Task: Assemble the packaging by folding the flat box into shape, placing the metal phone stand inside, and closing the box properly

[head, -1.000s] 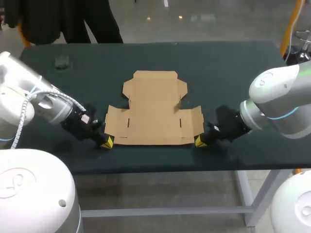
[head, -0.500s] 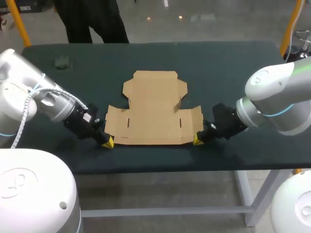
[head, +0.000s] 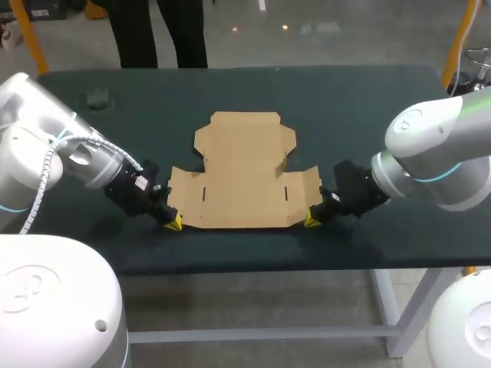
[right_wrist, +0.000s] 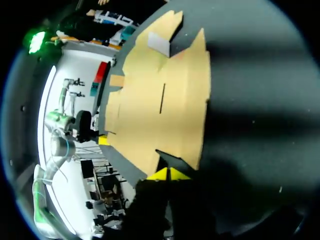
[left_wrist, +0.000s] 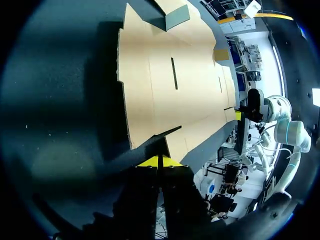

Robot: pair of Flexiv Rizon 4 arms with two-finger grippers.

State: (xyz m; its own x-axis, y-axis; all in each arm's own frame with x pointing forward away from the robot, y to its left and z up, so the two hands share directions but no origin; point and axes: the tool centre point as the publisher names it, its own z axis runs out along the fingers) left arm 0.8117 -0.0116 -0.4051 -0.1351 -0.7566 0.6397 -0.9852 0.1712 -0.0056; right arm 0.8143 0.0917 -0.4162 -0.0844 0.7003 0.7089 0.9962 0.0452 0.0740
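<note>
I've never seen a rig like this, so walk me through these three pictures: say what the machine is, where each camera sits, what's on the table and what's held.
This is a robot with two arms, each ending in a gripper with two yellow-tipped fingers. The wide picture comes from a camera above and behind the robot, looking down on the table. The two round pictures come from cameras on the wrists, each looking out along its own fingers. On the table lies a flat, unfolded cardboard box. The left gripper sits at the box's near left corner and the right gripper at its near right corner. Both have their tips pressed together at the cardboard's edge, and each seems to hold the cardboard. A small dark thing lies at the table's far left, too small to identify.
</note>
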